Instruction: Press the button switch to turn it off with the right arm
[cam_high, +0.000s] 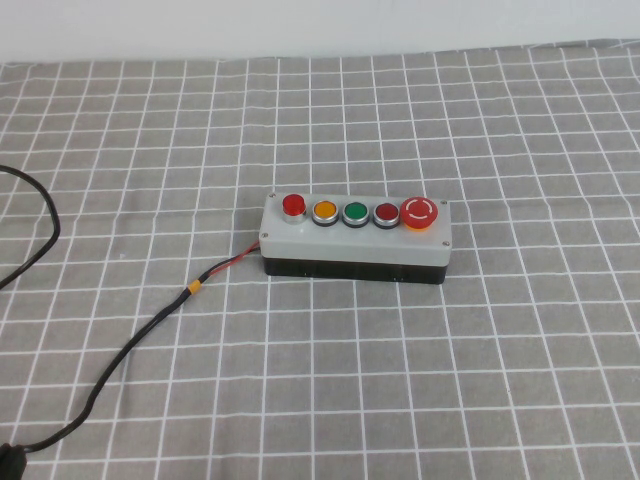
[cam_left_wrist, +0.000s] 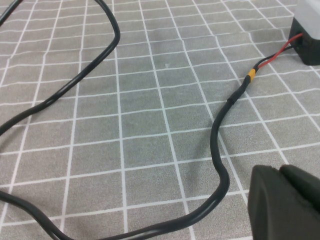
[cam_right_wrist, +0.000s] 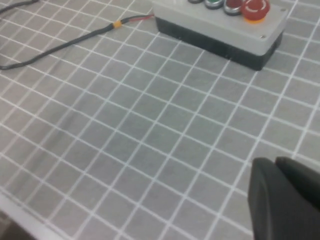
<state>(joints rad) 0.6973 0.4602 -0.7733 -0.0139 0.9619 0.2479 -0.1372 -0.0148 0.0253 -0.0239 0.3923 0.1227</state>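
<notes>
On the grey checked cloth (cam_high: 520, 380) sits the button box (cam_high: 355, 238). At the box's cable end glows the button switch (cam_high: 293, 205), beside the orange button (cam_high: 324, 212). Both the left gripper (cam_left_wrist: 285, 205) and right gripper (cam_right_wrist: 286, 200) hang over the cloth, away from the box; both are shut on nothing.

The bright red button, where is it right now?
In the high view the button switch sits at the left end of the box, beside the orange button; neither gripper is near it.
</notes>
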